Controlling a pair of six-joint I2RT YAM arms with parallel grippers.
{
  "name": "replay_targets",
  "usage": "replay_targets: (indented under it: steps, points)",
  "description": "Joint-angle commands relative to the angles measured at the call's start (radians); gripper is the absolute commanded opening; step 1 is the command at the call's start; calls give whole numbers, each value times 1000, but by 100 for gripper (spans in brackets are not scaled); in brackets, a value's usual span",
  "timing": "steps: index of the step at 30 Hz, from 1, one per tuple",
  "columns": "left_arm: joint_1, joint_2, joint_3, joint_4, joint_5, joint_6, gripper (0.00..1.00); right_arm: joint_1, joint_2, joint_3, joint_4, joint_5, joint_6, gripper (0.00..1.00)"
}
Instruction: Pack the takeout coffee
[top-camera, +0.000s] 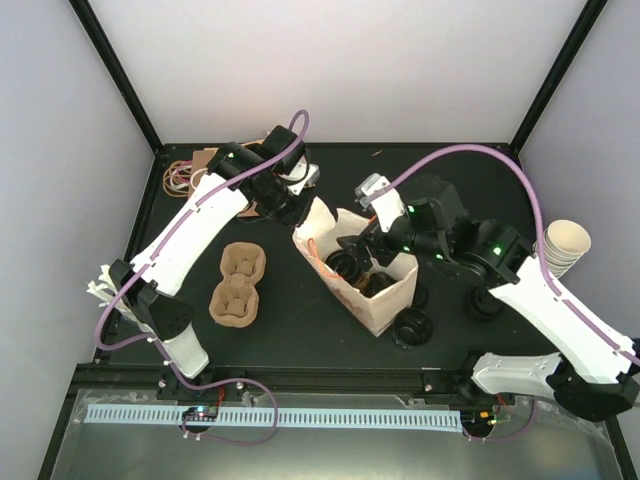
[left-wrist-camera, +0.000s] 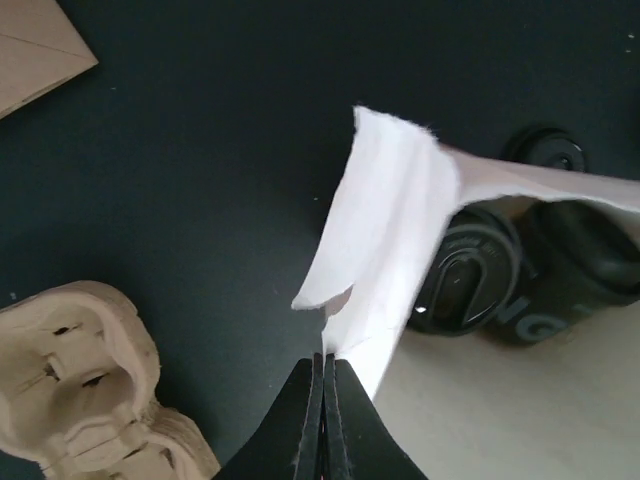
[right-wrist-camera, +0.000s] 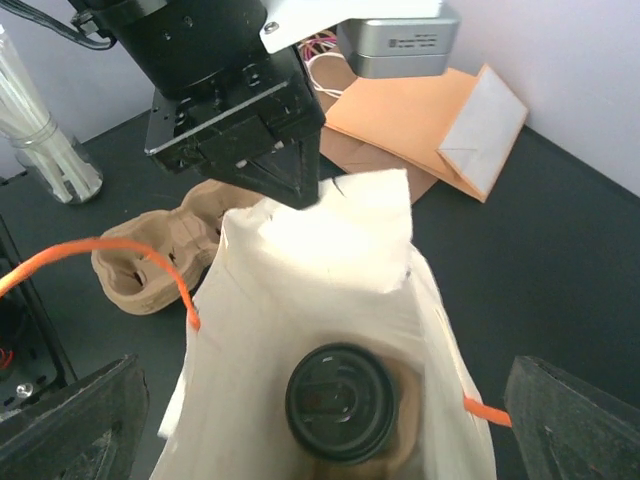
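Left gripper (left-wrist-camera: 322, 372) pinching bag (right-wrist-camera: 300, 290) rim; right gripper (right-wrist-camera: 320, 425) spread above bagged coffee cup (right-wrist-camera: 340, 402). Risk: rim slips, bag topples.

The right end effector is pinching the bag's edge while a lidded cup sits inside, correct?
Wrong arm: the left end effector pinches the bag's edge, as the left wrist view shows. The lidded cup does sit inside.
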Motion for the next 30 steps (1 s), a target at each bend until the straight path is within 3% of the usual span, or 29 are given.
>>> replay_targets:
  steps: [1, 10, 19, 26, 28, 30]
  points:
    - [11, -10, 46, 1, 88, 10, 1, 1, 49, 7, 99, -52, 24, 100]
    - [10, -64, 38, -3, 140, 8, 2, 1, 146, 27, 205, -128, 167, 100]
    - [11, -87, -38, 34, 134, 8, 2, 0, 186, 30, 276, -297, 465, 100]
    - [12, -84, -65, 53, 94, 6, 1, -3, 115, 90, 284, -218, 475, 100]
    - [13, -82, -60, 57, 85, 3, 7, -7, 125, 157, 214, -179, 433, 100]
    - [13, -85, -49, 57, 78, -5, 21, -12, 132, 203, 139, -135, 400, 100]
